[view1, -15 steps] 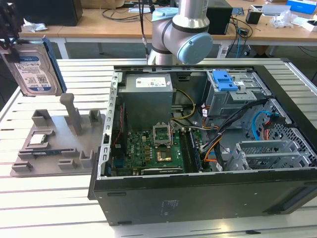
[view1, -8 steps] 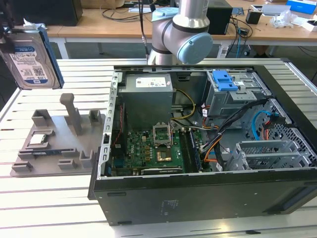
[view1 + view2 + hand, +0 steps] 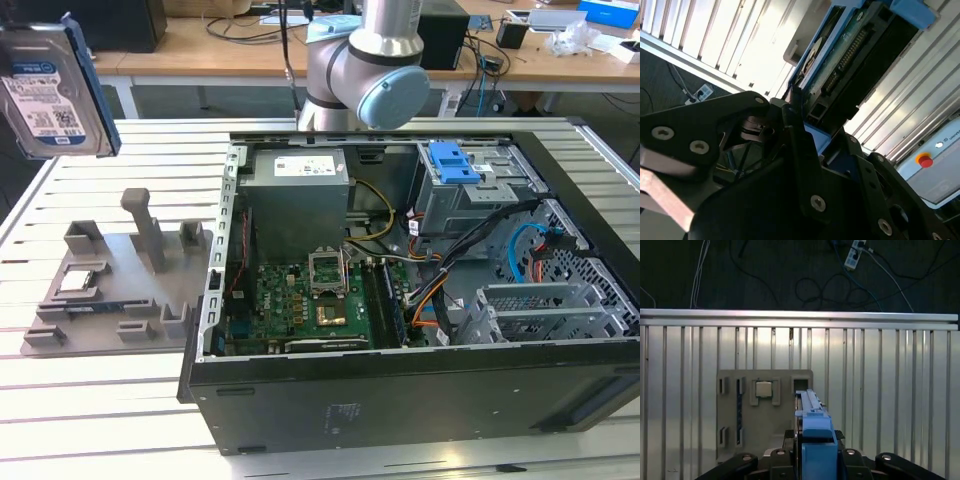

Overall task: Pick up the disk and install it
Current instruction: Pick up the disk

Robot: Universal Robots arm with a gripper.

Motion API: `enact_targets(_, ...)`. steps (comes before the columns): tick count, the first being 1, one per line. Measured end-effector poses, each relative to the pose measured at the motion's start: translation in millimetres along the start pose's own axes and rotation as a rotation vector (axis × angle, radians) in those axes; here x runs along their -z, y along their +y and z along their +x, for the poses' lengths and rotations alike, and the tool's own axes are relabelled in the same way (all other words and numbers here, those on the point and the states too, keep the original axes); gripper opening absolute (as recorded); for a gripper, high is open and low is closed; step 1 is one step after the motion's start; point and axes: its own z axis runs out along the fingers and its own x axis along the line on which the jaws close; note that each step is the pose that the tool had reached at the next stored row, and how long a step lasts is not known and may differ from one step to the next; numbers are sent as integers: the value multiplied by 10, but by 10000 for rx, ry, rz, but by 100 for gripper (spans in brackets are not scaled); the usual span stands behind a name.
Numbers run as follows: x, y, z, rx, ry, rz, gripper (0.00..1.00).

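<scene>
Picked up: disk (image 3: 50,90) clamped between gripper (image 3: 807,125) fingers (image 3: 799,150), high above grey tray (image 3: 100,300) at the exterior view's left. Not yet installed in computer case (image 3: 400,400).

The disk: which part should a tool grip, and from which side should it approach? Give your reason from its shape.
Probably its two broad flat faces, near one short end, coming in end-on along its length. The disk is thin with parallel faces, which should seat well in a clamp; the tool holds it this way now.
</scene>
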Motion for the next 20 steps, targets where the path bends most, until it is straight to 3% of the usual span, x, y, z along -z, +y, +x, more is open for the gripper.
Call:
enact_targets(6,312,6,-7,0,0,-1,37)
enact_targets(8,459,8,-11,1,1,-2,37)
enact_targets(20,482,8,-12,0,-8,-1,37)
